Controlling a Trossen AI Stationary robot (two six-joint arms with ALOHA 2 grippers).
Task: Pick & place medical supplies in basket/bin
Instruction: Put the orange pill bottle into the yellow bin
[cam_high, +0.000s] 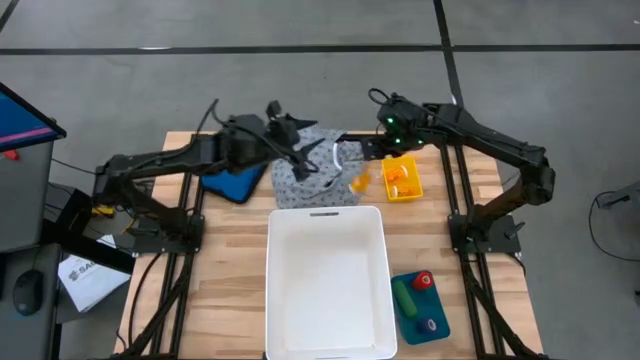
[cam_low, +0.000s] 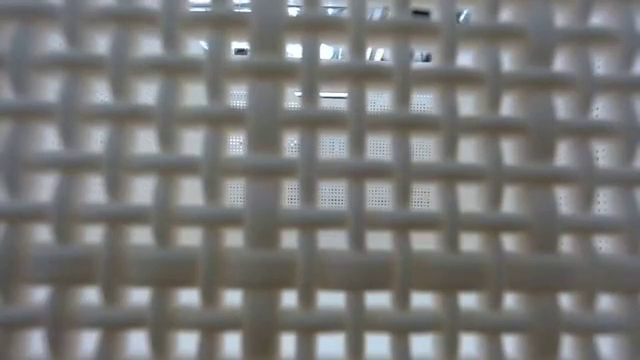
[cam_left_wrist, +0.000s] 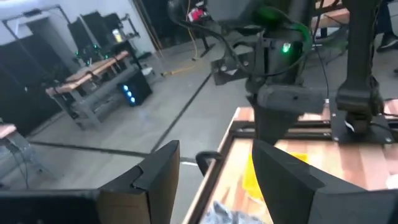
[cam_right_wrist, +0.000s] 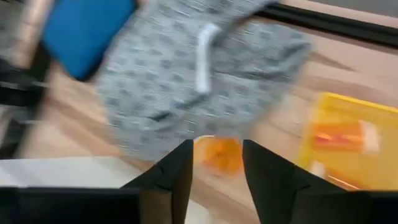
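The grey-white dotted garment (cam_high: 315, 170) lies spread on the table beyond the white basket (cam_high: 328, 280). An orange pill bottle (cam_high: 358, 181) lies at the garment's right edge, and more bottles sit in a yellow tray (cam_high: 402, 180). Red, green and purple cylinders (cam_high: 420, 295) rest on a blue tray at the near right. My left gripper (cam_high: 303, 152) hovers open over the garment, pointing almost level, and a bit of the garment (cam_left_wrist: 231, 214) shows beneath it. My right gripper (cam_right_wrist: 217, 146) is open and slants down above the loose bottle (cam_right_wrist: 219, 155), clear of it.
A blue pad (cam_high: 232, 183) lies left of the garment. The basket's woven wall (cam_low: 320, 180) fills the low view. The garment's white tie (cam_right_wrist: 205, 56) lies across its middle. Bare wood shows left of the basket and along the near edge.
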